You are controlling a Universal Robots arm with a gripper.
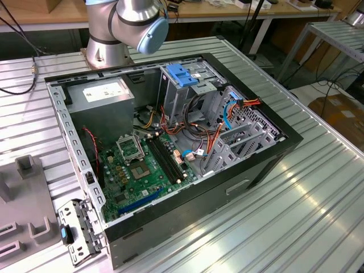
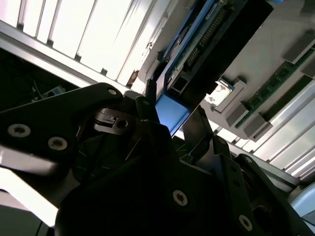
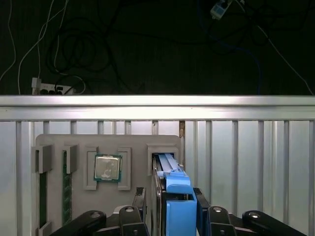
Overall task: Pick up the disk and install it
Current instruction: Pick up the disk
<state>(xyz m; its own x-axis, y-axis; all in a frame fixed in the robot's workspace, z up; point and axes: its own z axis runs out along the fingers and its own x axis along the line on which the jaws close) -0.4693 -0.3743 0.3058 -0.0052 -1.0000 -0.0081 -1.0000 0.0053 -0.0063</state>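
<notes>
My arm (image 1: 111, 28) is silver-grey with a pale blue joint cap (image 1: 153, 29), and my gripper (image 3: 170, 209) is matt black, its hinged links (image 2: 64, 123) just behind the fingers (image 3: 141, 196) dotted with round silver screws (image 2: 179, 197).

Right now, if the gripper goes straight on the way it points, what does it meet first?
The disk: in the first wrist view its blue-railed edge stands directly ahead of the gripper, upright in a slot of the grey holder. How close they are is unclear.
</notes>
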